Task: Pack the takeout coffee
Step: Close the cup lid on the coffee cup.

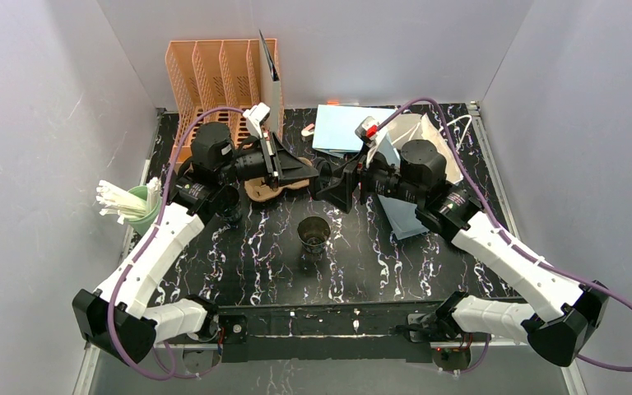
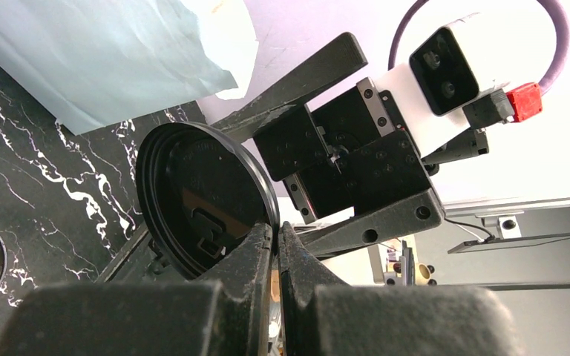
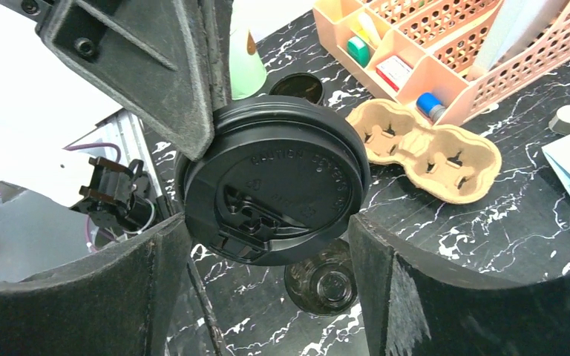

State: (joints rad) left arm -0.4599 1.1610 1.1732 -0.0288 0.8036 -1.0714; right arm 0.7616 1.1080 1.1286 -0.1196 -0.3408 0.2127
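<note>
The left pincer (image 2: 274, 231) pinches the rim of a black lid (image 2: 200, 189), jaws nearly together. The right pincer (image 3: 267, 222) stands spread wide around it.

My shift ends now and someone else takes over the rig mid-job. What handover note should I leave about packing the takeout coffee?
Left gripper: shut on the rim of a black lid, held in the air.
Right gripper: open, jaws straddling that lid; contact unclear.
Things: one open cup mid-table; a second cup by the left arm, apparently unlidded too. The carrier is empty; the blue bag lies at the back.
Done: nothing lidded or packed.
Left: probably lid both cups, seat them in the carrier, load the bag.
</note>
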